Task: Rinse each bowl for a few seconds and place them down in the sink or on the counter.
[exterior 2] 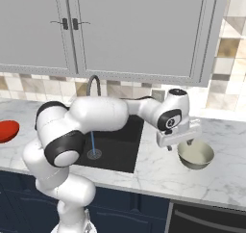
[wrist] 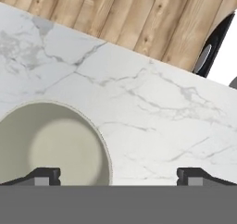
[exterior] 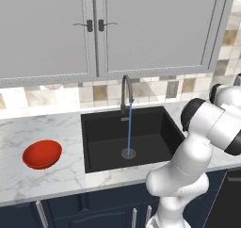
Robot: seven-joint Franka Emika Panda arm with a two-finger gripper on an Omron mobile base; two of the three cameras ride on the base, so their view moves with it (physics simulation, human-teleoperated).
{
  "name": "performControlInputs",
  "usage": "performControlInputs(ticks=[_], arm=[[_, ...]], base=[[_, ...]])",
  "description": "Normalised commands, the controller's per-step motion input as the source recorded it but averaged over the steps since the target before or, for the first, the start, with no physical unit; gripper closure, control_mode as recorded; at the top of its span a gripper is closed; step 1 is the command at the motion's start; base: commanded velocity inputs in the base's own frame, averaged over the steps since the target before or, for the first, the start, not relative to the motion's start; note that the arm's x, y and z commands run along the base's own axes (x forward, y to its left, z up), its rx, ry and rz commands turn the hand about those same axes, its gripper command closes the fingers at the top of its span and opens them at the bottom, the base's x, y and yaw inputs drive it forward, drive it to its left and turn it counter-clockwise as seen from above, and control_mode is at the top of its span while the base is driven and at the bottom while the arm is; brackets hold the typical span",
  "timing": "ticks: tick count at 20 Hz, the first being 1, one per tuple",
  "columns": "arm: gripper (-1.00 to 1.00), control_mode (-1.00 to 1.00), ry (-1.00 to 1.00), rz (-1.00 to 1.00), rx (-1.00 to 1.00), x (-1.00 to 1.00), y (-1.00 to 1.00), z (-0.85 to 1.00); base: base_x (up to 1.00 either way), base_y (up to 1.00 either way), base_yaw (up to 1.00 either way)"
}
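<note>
Spread wide, the gripper [exterior 2: 181, 144] hangs just over the cream bowl [exterior 2: 195, 156] on open counter [exterior 2: 158, 172] right of the sink [exterior: 127, 137]. Water runs from the faucet [exterior: 126, 93]; the red bowl [exterior: 42, 154] sits far left.

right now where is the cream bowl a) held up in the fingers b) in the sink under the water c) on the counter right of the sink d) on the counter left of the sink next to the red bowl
c: the cream bowl sits on the counter right of the sink, with the open gripper just above its rim, not holding it.
</note>
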Motion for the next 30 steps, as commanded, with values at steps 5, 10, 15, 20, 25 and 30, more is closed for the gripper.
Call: performControlInputs(ticks=[5, 10, 15, 20, 25, 30], arm=[[-1.00, -1.00, 0.00, 0.00, 0.00, 0.01, -0.07, -0.16], [-1.00, -1.00, 0.00, 0.00, 0.00, 0.08, -0.06, -0.18], [-1.00, -1.00, 0.00, 0.01, 0.01, 0.17, -0.05, -0.15], [-1.00, -1.00, 0.00, 0.02, 0.01, 0.19, -0.08, -0.13], [-1.00, -1.00, 0.00, 0.02, 0.02, 0.19, -0.12, -0.12], [-1.00, -1.00, 0.00, 0.02, 0.03, 0.17, -0.15, -0.08]], base=[[0.00, 0.00, 0.00], [0.00, 0.00, 0.00], [0.00, 0.00, 0.00], [0.00, 0.00, 0.00], [0.00, 0.00, 0.00], [0.00, 0.00, 0.00]])
